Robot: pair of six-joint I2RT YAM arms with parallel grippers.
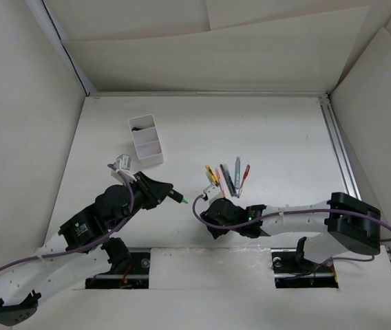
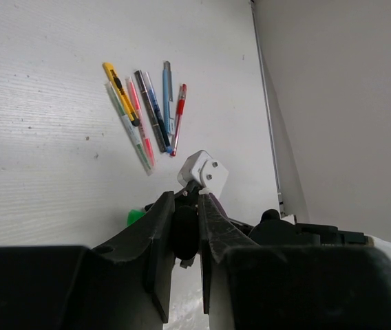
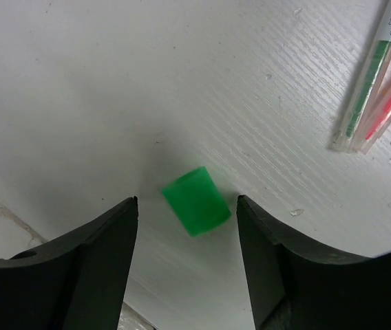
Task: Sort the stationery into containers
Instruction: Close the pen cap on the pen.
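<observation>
My left gripper (image 1: 160, 190) is shut on a stubby black highlighter (image 2: 185, 230), whose green tip (image 1: 181, 202) sticks out toward the right arm. It hovers between the white three-compartment container (image 1: 146, 141) and the pens. My right gripper (image 3: 186, 201) points down at the table, open, with a small green cap (image 3: 197, 201) lying between its fingers (image 3: 106, 247) and touching neither. In the top view the right gripper (image 1: 213, 206) hides that cap. Several thin pens (image 1: 226, 177), among them yellow, grey, blue and red ones, lie fanned out just beyond it.
The container's far compartment (image 1: 140, 126) holds something dark. A metal rail (image 1: 340, 158) runs along the table's right side, and white walls close in the table. A green and a pink pen (image 3: 374, 89) lie close to the right gripper's upper right.
</observation>
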